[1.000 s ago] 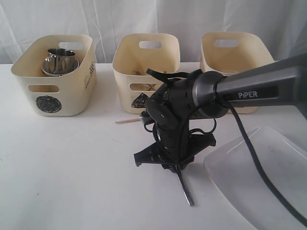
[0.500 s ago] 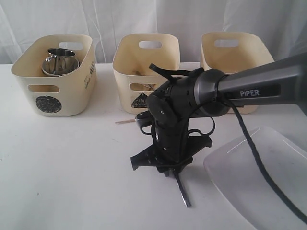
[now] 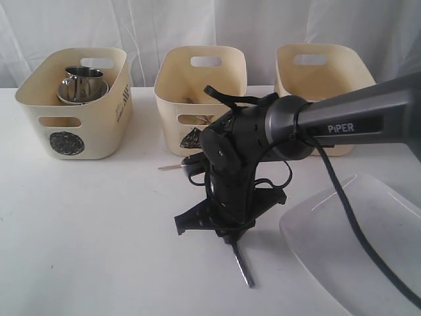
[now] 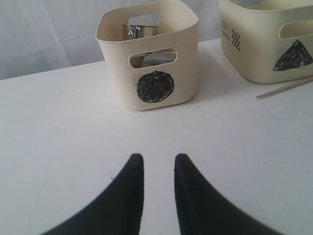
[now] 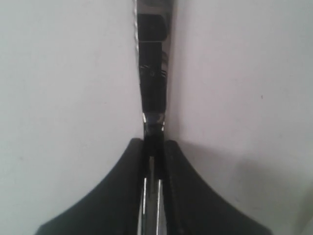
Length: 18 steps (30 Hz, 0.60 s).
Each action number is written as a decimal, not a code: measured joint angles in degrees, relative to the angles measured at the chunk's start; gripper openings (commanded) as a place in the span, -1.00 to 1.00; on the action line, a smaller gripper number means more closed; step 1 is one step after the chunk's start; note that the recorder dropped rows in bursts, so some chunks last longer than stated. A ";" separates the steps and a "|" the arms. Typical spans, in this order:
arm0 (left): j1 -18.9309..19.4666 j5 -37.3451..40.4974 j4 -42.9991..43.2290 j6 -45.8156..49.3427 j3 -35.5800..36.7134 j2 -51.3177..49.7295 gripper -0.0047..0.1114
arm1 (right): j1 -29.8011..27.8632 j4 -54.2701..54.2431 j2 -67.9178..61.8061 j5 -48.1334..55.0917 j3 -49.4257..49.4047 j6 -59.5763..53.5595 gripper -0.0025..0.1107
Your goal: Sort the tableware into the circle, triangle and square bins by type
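Since a second before, the right gripper [image 3: 231, 238] and the steel knife [image 3: 242, 263] in it had shifted a little toward the left of the exterior view, the knife's free end moving with them. In the right wrist view the right gripper [image 5: 153, 143] had its two black fingers [image 5: 124, 186] pressed together on the knife [image 5: 152, 73], which ran straight out from between the fingertips, held edge-on in the narrow slot between them. Whether its far end touched the white table [image 3: 99, 230] could not be told.

The left gripper [image 4: 159, 159] hung over bare table with its fingers [image 4: 132, 191] apart and nothing between them, facing the circle bin [image 4: 146, 112].

The circle bin [image 3: 99, 131] held steel mugs [image 3: 82, 82]. The triangle bin [image 3: 170, 112] stood beside it, partly behind the right arm, and the right-hand bin [image 3: 316, 72] had its mark hidden. A chopstick [image 3: 174, 166] lay on the table just before the triangle bin. A large translucent tray lay near the knife, apart from it.
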State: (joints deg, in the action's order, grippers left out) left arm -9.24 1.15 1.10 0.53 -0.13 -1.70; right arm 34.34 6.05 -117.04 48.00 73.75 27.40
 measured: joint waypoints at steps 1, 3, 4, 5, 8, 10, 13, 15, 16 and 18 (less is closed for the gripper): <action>0.00 0.00 0.00 0.00 0.00 0.00 -0.43 | 0.00 0.00 0.00 0.00 0.00 0.00 -0.96; 0.00 0.00 0.00 0.00 0.00 0.00 -0.43 | 0.00 0.12 0.00 0.00 0.00 0.00 -0.96; 0.00 0.00 0.00 0.00 0.00 0.00 -0.43 | 0.00 0.36 0.00 0.00 0.00 0.00 -0.96; 0.00 0.00 0.00 0.00 0.00 0.00 -0.43 | 0.00 0.63 0.00 0.00 0.00 0.00 -0.96; 0.00 0.00 0.00 0.00 0.00 0.00 -0.43 | 0.00 2.41 0.37 0.00 0.00 0.10 -0.96; 0.00 0.00 0.00 0.00 0.00 0.00 -0.43 | 0.11 3.77 0.83 -0.23 0.00 0.61 -0.96; 0.00 0.00 0.00 0.00 0.00 0.00 -0.43 | 0.11 6.11 1.40 -0.26 -0.38 1.70 -0.96; 0.00 0.00 0.00 0.00 0.00 0.00 -0.43 | 0.11 6.87 1.92 -0.15 -0.77 1.91 -0.96; 0.00 0.00 0.00 0.00 0.00 0.00 -0.43 | 0.11 7.01 2.26 0.16 -1.03 2.03 -0.96; 0.00 0.00 0.00 0.00 0.00 0.00 -0.43 | 0.11 7.00 3.13 0.47 -1.05 2.03 -0.96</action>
State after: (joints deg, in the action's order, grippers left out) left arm -9.24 1.15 1.10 0.53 -0.13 -1.70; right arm 34.45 13.06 -113.92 48.46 72.70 29.42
